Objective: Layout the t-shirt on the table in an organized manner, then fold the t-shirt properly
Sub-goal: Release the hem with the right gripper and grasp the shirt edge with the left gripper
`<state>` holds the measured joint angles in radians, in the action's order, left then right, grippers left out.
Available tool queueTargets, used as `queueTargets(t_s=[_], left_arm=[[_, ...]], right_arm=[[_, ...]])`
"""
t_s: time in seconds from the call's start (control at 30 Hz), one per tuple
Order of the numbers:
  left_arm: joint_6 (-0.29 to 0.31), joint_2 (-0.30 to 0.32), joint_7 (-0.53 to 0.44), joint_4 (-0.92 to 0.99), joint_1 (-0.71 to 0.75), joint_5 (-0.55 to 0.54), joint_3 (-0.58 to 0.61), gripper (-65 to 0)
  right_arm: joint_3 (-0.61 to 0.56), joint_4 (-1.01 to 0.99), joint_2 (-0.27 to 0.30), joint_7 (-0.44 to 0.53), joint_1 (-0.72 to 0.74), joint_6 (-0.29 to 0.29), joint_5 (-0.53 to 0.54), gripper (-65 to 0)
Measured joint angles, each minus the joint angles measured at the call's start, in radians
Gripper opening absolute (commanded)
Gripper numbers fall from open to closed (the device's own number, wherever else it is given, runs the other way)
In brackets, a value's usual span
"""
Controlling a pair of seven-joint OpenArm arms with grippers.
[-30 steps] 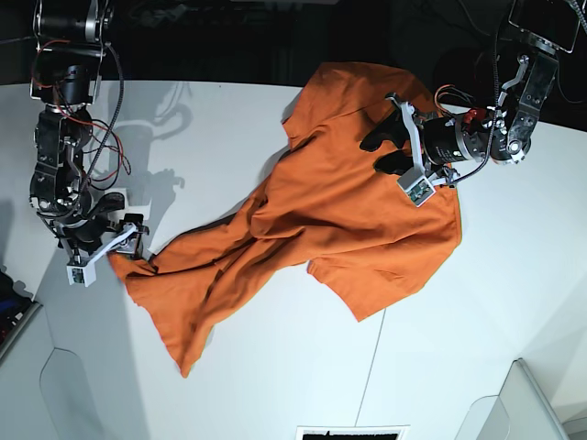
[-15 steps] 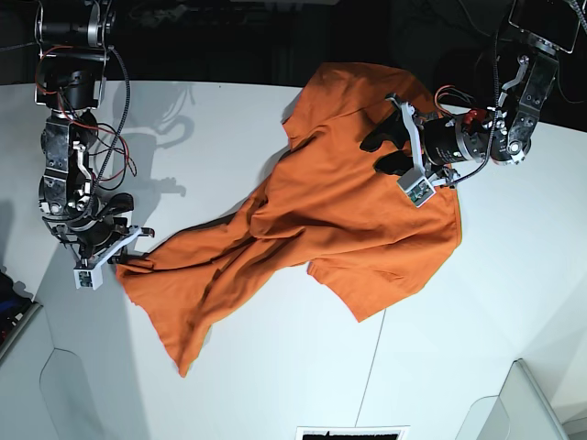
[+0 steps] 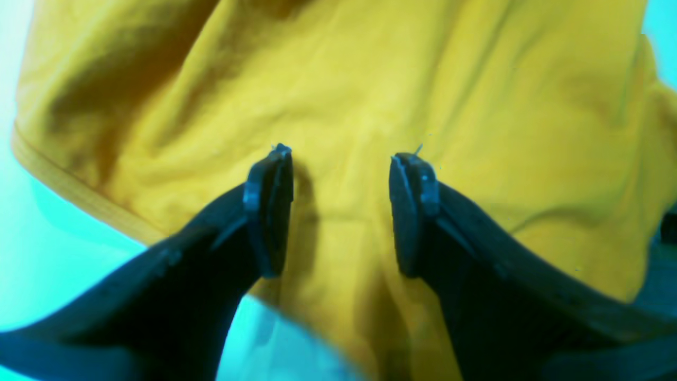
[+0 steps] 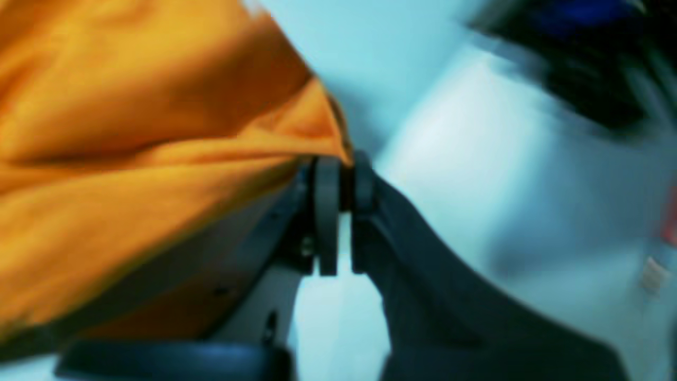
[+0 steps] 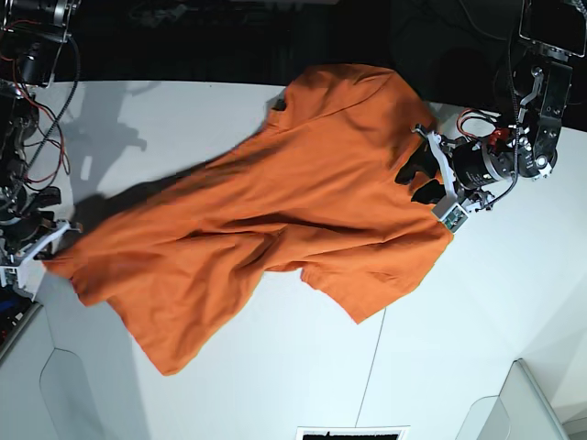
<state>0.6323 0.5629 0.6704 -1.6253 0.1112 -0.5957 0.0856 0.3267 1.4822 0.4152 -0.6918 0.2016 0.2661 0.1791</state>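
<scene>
Orange t-shirt point(image 5: 303, 202) corner in blurred right gripper point(image 4: 338, 174), sleeves indistinct.

Base view. I see a dark backdrop point(image 5: 275, 37) along the top edge, a black-and-white grille point(image 5: 351, 433) at bottom centre, and a pale grey panel point(image 5: 518, 408) in the lower right corner.

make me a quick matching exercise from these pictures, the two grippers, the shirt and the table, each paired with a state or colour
Things:
1. left gripper
2. right gripper
3. t-shirt
4. table

States:
A. white, bearing the garment
B. shut on a cloth edge
C. orange, spread but wrinkled
D. open above the fabric

Pairs: 1-D, 2-B, 3-C, 4-A
</scene>
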Motion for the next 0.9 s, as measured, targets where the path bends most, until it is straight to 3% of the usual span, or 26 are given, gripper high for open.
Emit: queueTargets(t_s=[0.23, 0.27, 0.33, 0.37, 0.4, 0.7, 0.77, 0.83, 0.87, 0.9], left_arm=[[-0.011, -0.014, -0.005, 0.146, -0.107, 0.000, -0.001, -33.0], [-0.011, -0.018, -0.005, 0.167, -0.114, -0.001, -0.001, -33.0], [-0.011, -0.021, -0.001, 0.189, -0.126, -0.014, 0.001, -33.0], [-0.011, -0.020, -0.001, 0.190, -0.134, -0.026, 0.001, -33.0], [-0.011, -0.019, -0.002, 0.190, -0.142, -0.037, 0.001, -33.0], [-0.011, -0.019, 0.001, 0.190, -0.238, -0.087, 0.000, -33.1], [-0.013, -0.029, -0.005, 0.190, -0.257, -0.074, -0.001, -33.8], [-0.034, -0.066, -0.002, 0.192, -0.278, -0.019, 0.000, -38.6], [-0.051, -0.085, -0.004, 0.193, -0.293, -0.014, 0.007, -42.7], [-0.063, -0.101, -0.019, 0.195, -0.308, 0.002, 0.020, -46.8]], right_arm=[[0.146, 0.052, 0.082, -0.098, -0.106, 0.028, 0.167, -65.0], [0.164, 0.052, 0.081, -0.120, -0.124, 0.029, 0.182, -58.4], [0.180, 0.050, 0.081, -0.148, -0.153, 0.035, 0.218, -35.7], [0.183, 0.050, 0.080, -0.147, -0.164, 0.038, 0.246, -27.6], [0.183, 0.050, 0.080, -0.144, -0.172, 0.042, 0.271, -24.6], [0.243, 0.072, 0.060, -0.051, -0.175, 0.029, 0.326, -25.7], [0.235, 0.072, 0.061, -0.049, -0.174, 0.029, 0.326, -37.9], [0.207, 0.071, 0.060, -0.051, -0.174, 0.032, 0.314, -59.9], [0.187, 0.070, 0.060, -0.048, -0.174, 0.032, 0.300, -65.0], [0.164, 0.068, 0.058, -0.031, -0.174, 0.032, 0.283, -65.0]])
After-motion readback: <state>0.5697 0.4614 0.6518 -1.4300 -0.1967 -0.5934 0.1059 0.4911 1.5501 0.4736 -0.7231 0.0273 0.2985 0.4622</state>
